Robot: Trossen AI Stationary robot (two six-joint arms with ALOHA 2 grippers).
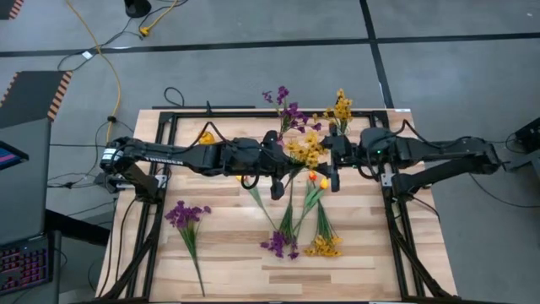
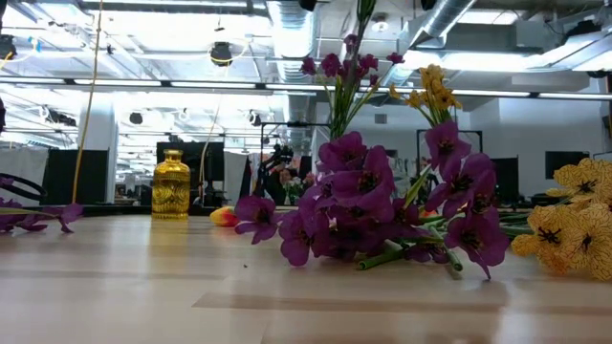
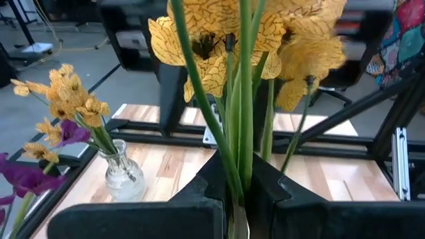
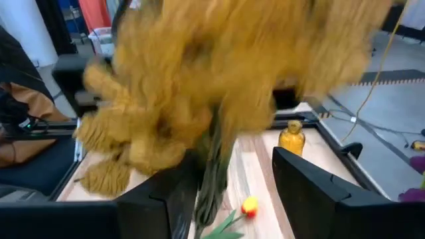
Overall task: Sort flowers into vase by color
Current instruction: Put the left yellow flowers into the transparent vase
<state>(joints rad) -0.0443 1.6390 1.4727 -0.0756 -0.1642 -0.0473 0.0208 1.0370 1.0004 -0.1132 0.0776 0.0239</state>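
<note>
Left wrist view is filled at close range by thin green stems clamped between the dark fingers of the left gripper, with broad, veined yellow blossoms spread above them. Beyond these, a small clear glass vase is seen on the pale wooden table, holding a sprig of small yellow blossoms.

In the right wrist view the same yellow bunch is shown as a blurred mass between the separated fingers of the right gripper; its jaws stand apart around the stems. A golden bottle-shaped vase and a tulip-like bud are seen past them.

From the low view, purple blossom clusters lie nearest on the planked tabletop, and an open room with ceiling lights is seen behind. Only the high view shows both arms meeting mid-table, with a purple sprig lying apart near the front left.
</note>
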